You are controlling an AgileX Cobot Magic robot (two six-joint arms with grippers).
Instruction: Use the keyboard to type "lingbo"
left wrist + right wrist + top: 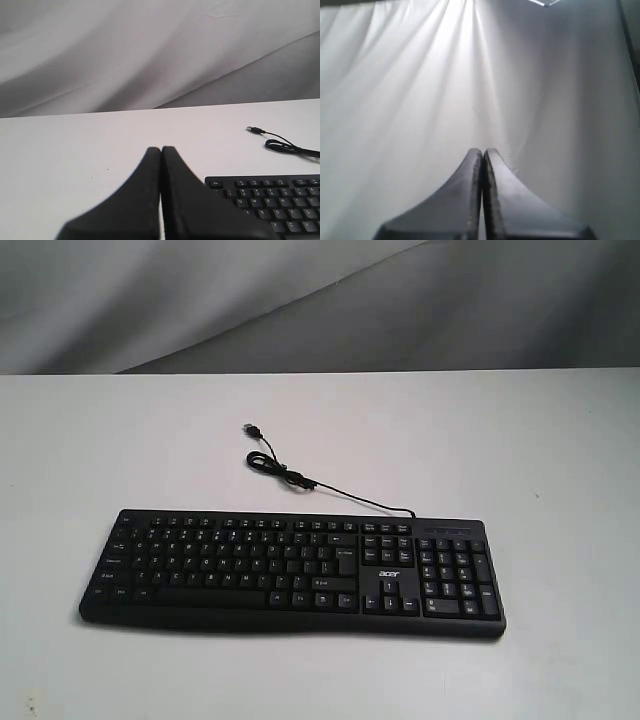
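Sitting flat on the white table (100, 440), the black keyboard (290, 575) is lying with its long side running parallel to the far edge. It's well back from that edge and more toward the near side of the surface. Its number pad (458, 578) is sitting at the right end, and the little white acer logo (389, 574) is showing just beside it, above the arrow keys.

The thin black cable (345, 495) is coming out of the keyboard's back edge near the number pad. It's snaking across the bare tabletop toward the far edge, doing a small loop on the way. The USB plug (252, 429) is lying loose on the table at the end of it, well apart from the keyboard.

The left gripper (161, 149) is holding its two black fingers pressed together, so the jaws are closed with nothing between them. It's pointing toward the far edge, with the keyboard's Esc corner peeking out just beside one finger. I can't tell how high above the table it's hovering.

The right gripper (483, 150) is looking the same: fingers squeezed together, jaws closed on nothing. It's facing the wrinkly white cloth (420, 75) hanging behind the table.
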